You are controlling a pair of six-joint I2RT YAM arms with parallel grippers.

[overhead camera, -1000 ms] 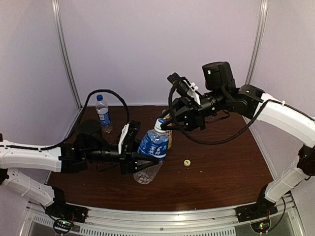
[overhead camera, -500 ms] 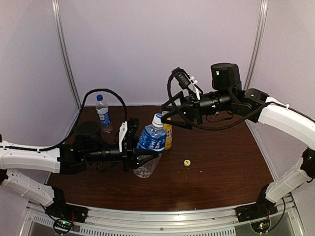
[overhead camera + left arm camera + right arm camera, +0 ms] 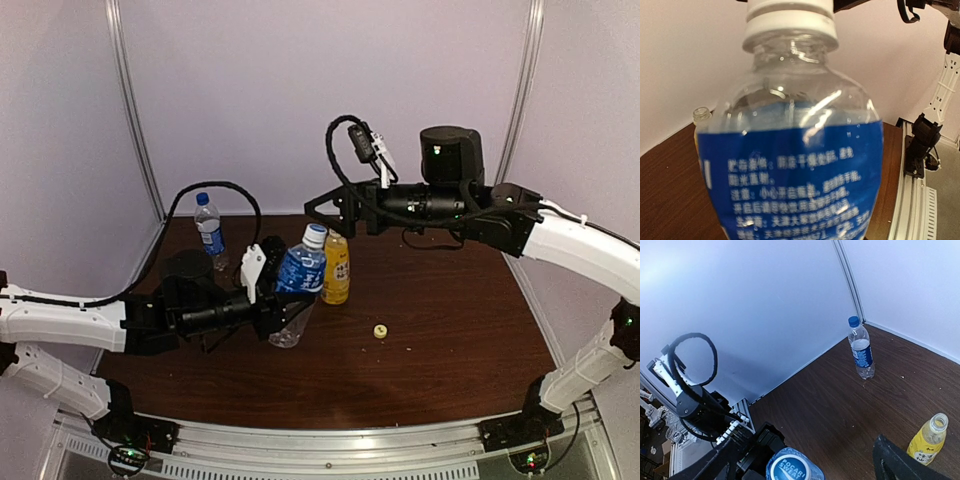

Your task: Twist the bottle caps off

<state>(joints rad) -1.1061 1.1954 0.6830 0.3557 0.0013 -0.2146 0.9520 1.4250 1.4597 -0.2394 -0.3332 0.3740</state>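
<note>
White-capped clear bottle (image 3: 297,278) clamped in left fingers (image 3: 253,272); right fingers (image 3: 900,462) spread wide, empty, above it.

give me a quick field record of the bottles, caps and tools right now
left tool: shut on short bottle, held tilted
white cap: on short bottle
right tool: open, empty, above and behind the short bottle
yellow bottle: upright on table, uncapped
yellow cap: loose on table, right of yellow bottle
tall bottle: back left, upright
blue cap: on tall bottle
</note>
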